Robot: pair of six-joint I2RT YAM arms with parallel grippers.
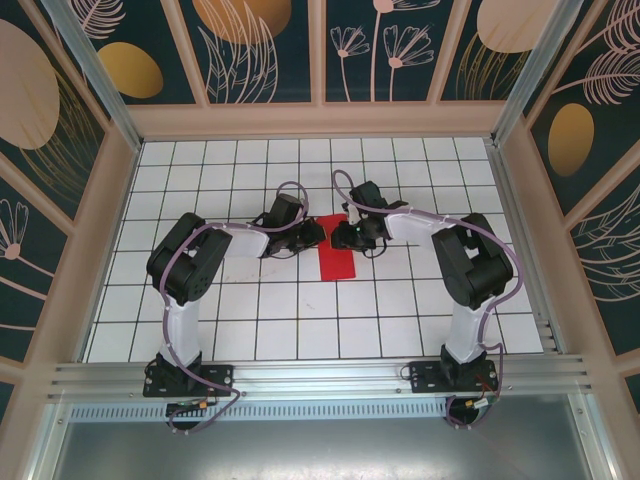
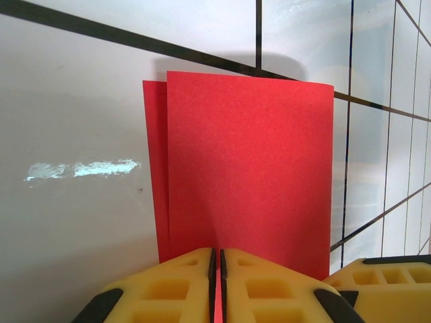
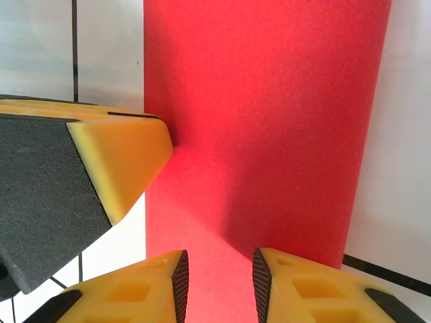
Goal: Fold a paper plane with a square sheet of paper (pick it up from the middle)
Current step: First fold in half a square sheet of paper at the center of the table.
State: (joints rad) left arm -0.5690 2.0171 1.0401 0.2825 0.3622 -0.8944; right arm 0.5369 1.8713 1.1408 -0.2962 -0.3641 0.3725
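The square sheet of paper point(image 1: 338, 258) is bright red and lies folded in half as a long rectangle on the white tiled table. Its two layers sit slightly offset along one long edge point(image 2: 156, 168). No paper plane shape is in view. My left gripper point(image 2: 217, 253) is nearly shut at the paper's left long edge, with a thin red strip between its yellow pads. From the top view it point(image 1: 316, 236) sits at the sheet's upper left. My right gripper point(image 3: 220, 261) stands open low over the paper point(image 3: 269, 114), the red surface showing between its fingers, and meets the left one point(image 1: 343, 237) from the right.
The left gripper's yellow fingertip point(image 3: 124, 161) rests on the paper's edge close beside my right fingers. A raised wooden wall point(image 1: 320, 118) borders the tiled table, and an aluminium rail point(image 1: 320, 378) runs along the near edge by the arm bases.
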